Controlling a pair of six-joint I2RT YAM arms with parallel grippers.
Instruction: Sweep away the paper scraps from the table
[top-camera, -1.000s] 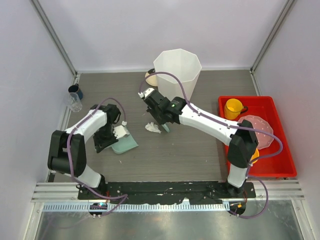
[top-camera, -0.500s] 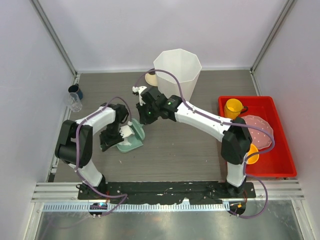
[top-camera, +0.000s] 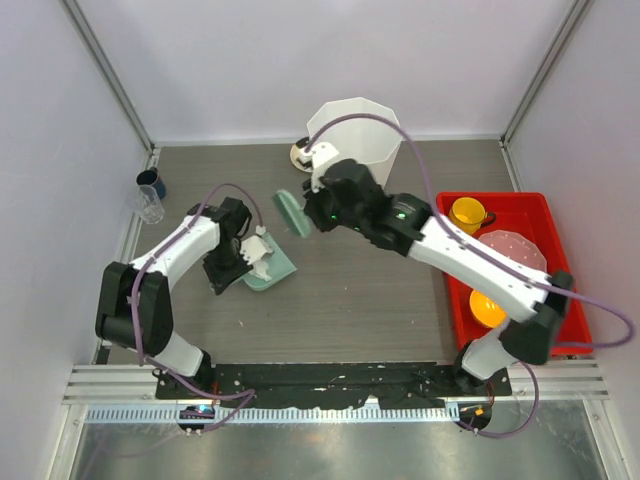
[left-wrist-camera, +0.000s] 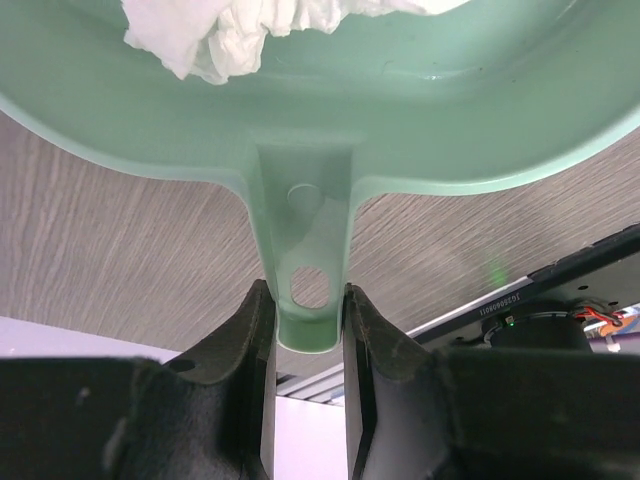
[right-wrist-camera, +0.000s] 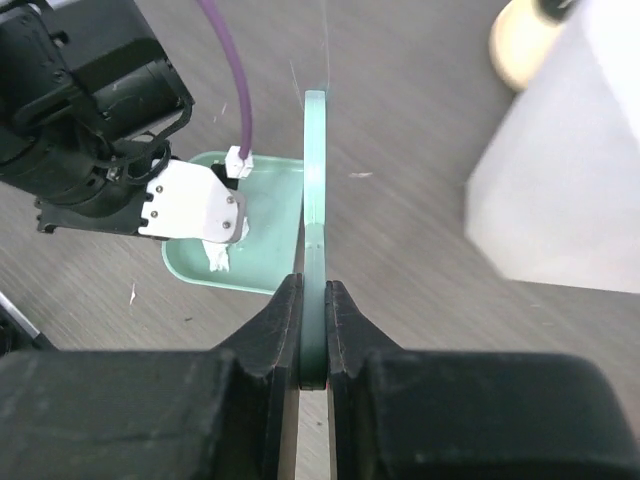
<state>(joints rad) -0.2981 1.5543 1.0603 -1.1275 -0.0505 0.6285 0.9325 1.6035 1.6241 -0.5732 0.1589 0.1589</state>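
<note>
Scraps (left-wrist-camera: 230, 35) now in dustpan (left-wrist-camera: 400, 90) (scraper (right-wrist-camera: 315, 200) lifted).

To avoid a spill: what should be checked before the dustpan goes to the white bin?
1. The left end effector shut on the dustpan handle: ok.
2. The paper scraps lie inside the dustpan: ok.
3. The right end effector shut on the scraper: ok.
4. Way to the bin free: not ok, the scraper hangs between.
5. No scraps hidden on the table under arms: cannot tell.
</note>
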